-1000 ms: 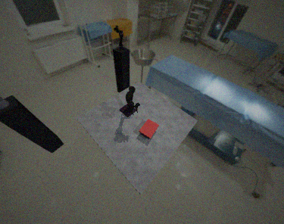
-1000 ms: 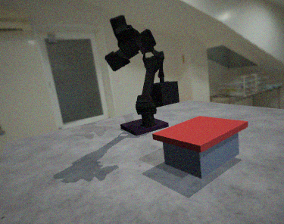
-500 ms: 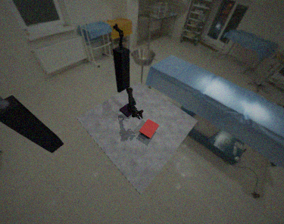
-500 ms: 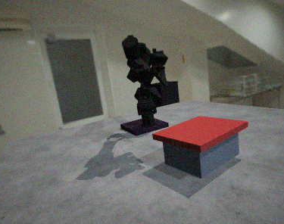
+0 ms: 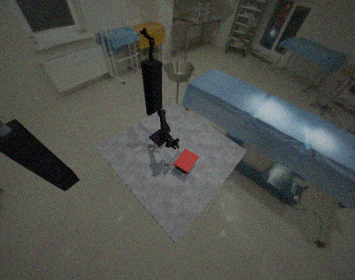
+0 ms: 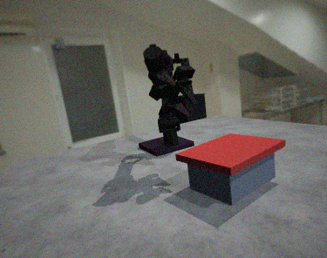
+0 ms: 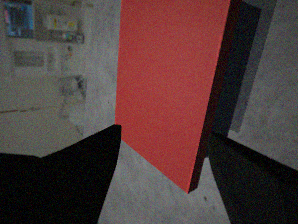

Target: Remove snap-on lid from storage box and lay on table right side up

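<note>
A red snap-on lid sits closed on a blue-grey storage box on the grey table. My gripper is open and empty. It hangs well above the table, just short of the lid's near end, between the arm's base and the box. In the wrist view the two dark fingers stand apart at the bottom, with the lid's near edge between and beyond them. The gripper touches nothing.
The arm's dark base plate lies behind the box. A tall black block stands at the table's back edge. A long blue-draped bench runs to the right of the table.
</note>
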{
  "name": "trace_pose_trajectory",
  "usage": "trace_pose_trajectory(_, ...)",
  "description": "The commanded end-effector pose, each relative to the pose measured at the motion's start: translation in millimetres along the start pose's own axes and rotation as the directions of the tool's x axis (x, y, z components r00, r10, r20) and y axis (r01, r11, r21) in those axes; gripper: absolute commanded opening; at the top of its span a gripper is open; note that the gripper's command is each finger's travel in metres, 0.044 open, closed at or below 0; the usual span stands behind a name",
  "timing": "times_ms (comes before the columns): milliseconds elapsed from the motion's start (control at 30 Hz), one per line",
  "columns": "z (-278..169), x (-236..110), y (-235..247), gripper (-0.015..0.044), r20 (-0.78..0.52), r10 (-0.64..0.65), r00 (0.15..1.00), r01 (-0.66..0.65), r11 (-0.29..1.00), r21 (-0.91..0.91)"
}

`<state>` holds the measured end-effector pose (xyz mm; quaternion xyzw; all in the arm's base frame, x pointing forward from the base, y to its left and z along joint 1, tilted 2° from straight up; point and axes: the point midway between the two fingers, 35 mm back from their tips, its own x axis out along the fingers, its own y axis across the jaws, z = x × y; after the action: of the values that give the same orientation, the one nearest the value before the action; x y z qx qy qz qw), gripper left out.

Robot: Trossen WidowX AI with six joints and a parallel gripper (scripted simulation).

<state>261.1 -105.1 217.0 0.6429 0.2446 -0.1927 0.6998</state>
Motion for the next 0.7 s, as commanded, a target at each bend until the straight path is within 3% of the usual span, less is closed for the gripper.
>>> trace_pose_trajectory(0,-1,19,-25,0.0235,-0.005,-0.017,1.000,0.017,1.000,0.018)
trace_pose_trajectory(133,-2,37,-49,0.0235,-0.005,-0.017,1.000,0.017,1.000,0.018)
trace_pose_trajectory(667,0,54,-48,0.0235,-0.005,-0.018,1.000,0.018,1.000,0.017)
